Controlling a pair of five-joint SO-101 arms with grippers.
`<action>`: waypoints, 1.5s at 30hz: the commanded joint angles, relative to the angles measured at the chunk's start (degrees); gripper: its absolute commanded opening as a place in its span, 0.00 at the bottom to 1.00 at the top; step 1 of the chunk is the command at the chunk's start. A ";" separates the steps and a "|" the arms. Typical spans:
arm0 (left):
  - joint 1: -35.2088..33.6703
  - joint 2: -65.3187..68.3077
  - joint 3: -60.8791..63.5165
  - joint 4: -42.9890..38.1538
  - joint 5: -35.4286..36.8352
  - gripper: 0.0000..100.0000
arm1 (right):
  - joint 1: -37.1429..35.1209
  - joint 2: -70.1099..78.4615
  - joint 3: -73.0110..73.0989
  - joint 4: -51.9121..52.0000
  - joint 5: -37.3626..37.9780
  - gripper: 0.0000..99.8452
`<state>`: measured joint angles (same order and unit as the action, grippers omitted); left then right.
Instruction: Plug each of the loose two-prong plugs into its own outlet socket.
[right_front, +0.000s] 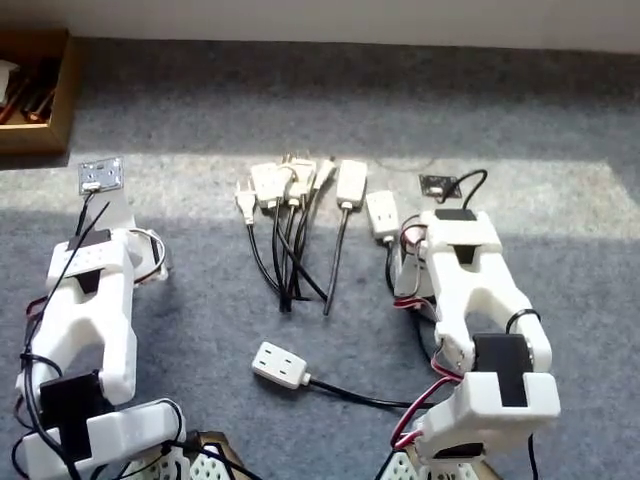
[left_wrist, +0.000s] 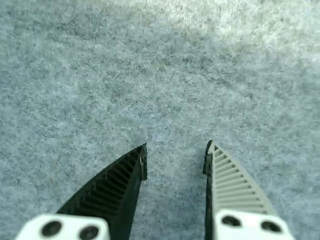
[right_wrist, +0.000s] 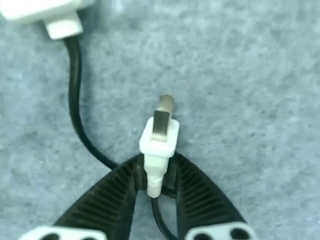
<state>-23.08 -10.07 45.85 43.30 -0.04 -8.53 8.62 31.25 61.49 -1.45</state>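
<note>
Right hand (right_wrist: 158, 166) grips one plug (right_wrist: 159, 137) — not yet in the socket (right_front: 277, 364), lower centre. Left hand (left_wrist: 175, 160) part open, empty. Bundle (right_front: 298, 190) appears unplugged.

light: daylight | bright band across far carpet (right_front: 520, 190) | near carpet in shade | shadows soft

left pincer (left_wrist: 175, 159) spread apart, pointing down; right pincer (right_wrist: 157, 161) clamped on a plug (right_wrist: 160, 139).
</note>
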 joint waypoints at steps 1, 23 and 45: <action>0.92 -1.89 -0.13 -0.79 0.09 0.20 | -1.71 0.92 1.01 -0.04 1.85 0.01; 2.68 -2.51 -23.16 5.19 -7.47 0.20 | -31.08 -24.31 -18.51 13.14 4.57 0.01; 15.69 -1.98 -58.33 54.86 -22.42 0.57 | -26.51 -39.87 18.07 -36.70 15.91 0.01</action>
<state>-11.38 -10.68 -17.01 97.89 -18.07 -35.52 -26.73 49.54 26.51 13.49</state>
